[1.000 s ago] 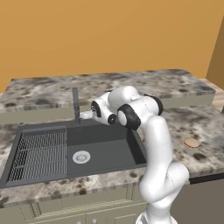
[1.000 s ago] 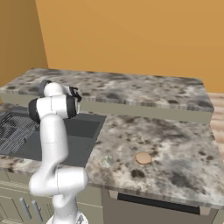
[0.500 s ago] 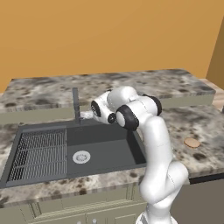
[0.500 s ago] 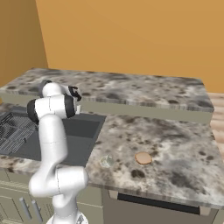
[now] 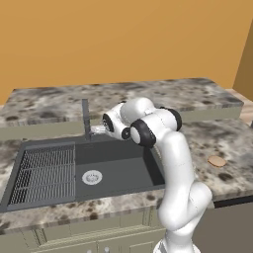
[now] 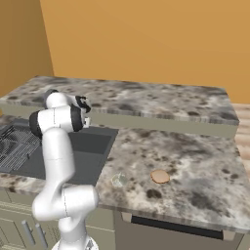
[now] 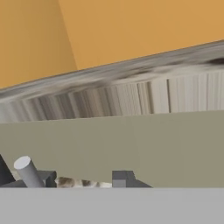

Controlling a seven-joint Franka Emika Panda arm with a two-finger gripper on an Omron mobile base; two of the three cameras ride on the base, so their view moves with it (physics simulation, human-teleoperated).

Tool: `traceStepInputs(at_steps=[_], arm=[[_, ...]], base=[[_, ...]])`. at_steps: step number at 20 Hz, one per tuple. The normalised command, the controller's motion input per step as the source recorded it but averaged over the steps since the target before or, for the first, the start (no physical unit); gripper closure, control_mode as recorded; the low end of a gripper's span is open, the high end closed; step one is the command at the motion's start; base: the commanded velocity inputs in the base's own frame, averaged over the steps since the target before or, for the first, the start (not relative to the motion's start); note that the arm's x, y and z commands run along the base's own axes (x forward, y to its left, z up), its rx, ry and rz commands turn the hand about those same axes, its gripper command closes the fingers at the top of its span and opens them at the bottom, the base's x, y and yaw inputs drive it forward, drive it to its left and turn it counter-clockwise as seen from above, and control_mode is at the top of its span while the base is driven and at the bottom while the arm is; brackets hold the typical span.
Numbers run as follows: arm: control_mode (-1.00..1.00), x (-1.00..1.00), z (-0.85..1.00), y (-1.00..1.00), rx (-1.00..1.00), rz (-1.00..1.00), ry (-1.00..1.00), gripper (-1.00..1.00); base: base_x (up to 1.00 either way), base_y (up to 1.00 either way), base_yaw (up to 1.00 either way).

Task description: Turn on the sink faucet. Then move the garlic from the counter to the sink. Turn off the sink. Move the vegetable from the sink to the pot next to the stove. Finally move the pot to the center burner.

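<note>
Left base view: the arm bends over the counter (image 5: 197, 101) and brings the gripper (image 5: 97, 129) in low at the foot of the sink faucet (image 5: 85, 118). The faucet stands just left of the hand, its long axis upright as a slim dark post rising above the hand's level; which way its bent tip points I cannot tell here. The sink (image 5: 123, 168) lies below and in front of the hand. Its left half carries a wire grid rack (image 5: 42, 173), and a round silver drain (image 5: 92, 177) sits on the bare floor beside the rack. Off to the right of the arm, nearer the camera than the hand, a small tan flat disc (image 5: 217, 160) lies on the counter. Whether the jaws are parted is too small to make out.

Right base view: the gripper (image 6: 87, 118) sits behind the arm's wrist, over the back rim of the sink (image 6: 95, 141). The rack (image 6: 14, 144) lies to the left of it. The tan disc (image 6: 159, 176) rests on the counter (image 6: 195, 146), off to the right and nearer the camera than the hand.

Hand view: two dark fingertips (image 7: 124, 178) rise at the bottom with a gap between them and nothing clamped. A short grey cylinder (image 7: 28, 171), tilted, stands just beside one tip, probably the faucet's lever. Ahead is the beige wall of the raised counter ledge (image 7: 131, 144).
</note>
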Motion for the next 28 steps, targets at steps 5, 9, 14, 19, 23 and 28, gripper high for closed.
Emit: traceStepInputs(at_steps=[5,9,14,19,23,28], arm=[[-1.0,0.0,-0.26,-0.77,0.0,-0.01,0.01,1.0],[-1.0,0.0,-0.3,-0.84,0.0,-0.02,0.04,1.0],[-1.0,0.0,-0.3,-0.89,0.0,-0.02,0.06,1.0],[-1.0,-0.01,-0.33,-0.93,0.0,-0.02,0.05,1.0],[-1.0,-0.04,-0.35,-0.92,0.0,-0.03,0.04,1.0],[-1.0,-0.06,-0.33,-0.92,0.0,-0.04,0.06,1.0]], base=[[0.0,0.0,0.0],[0.0,0.0,0.0],[0.0,0.0,0.0],[0.0,0.0,0.0],[0.0,0.0,0.0],[0.0,0.0,0.0]])
